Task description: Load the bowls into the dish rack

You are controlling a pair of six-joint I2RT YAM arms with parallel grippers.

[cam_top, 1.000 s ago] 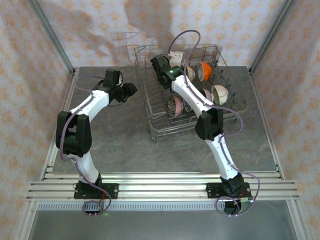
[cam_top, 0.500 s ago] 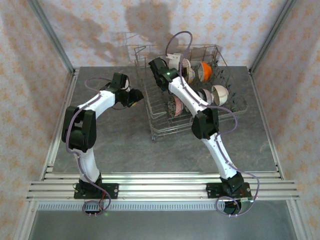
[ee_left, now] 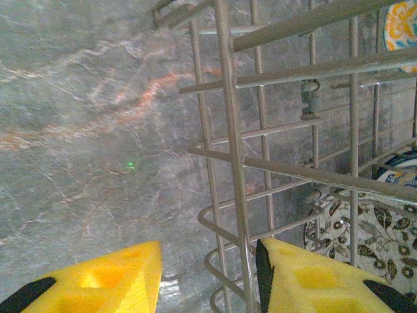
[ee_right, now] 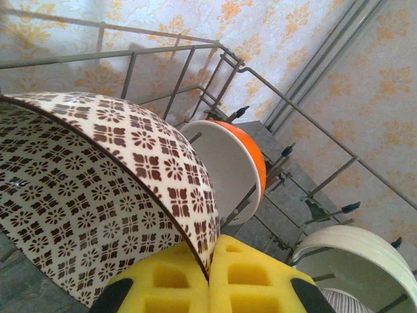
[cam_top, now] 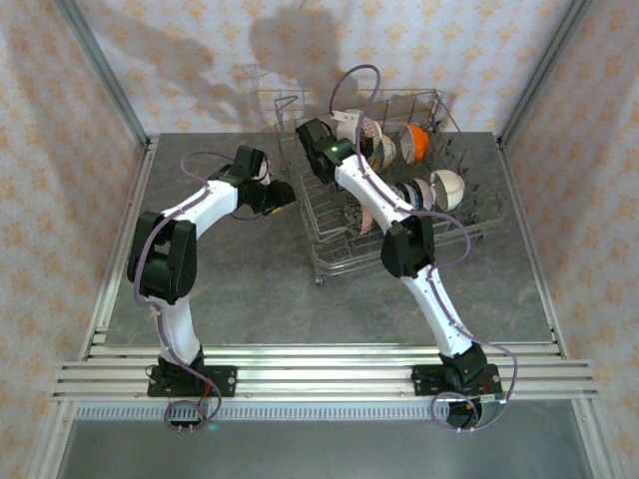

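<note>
Shifted rightward, the grey wire dish rack (ee_left: 227, 130) is straddled by parted left jaws; a brown-patterned ceramic bowl (ee_right: 98, 189) is clamped by the right jaws.

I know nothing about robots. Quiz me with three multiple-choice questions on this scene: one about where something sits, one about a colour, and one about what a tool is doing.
1. Where is the orange bowl relative to the dish rack?
A. Inside it, on edge
B. Underneath it
C. Stacked on top of it

2. What colour is the pattern on the patterned bowl at the right tool?
A. Blue
B. Brown
C. Green

3. How does the right tool stand?
A. Wide open
B. Shut on nothing
C. Shut on that bowl's rim

Answers:
1 A, it stands on edge among the rack's wires.
2 B, the right wrist view shows brown flowers on white.
3 C, its yellow fingers meet with the rim pinched between them.
</note>
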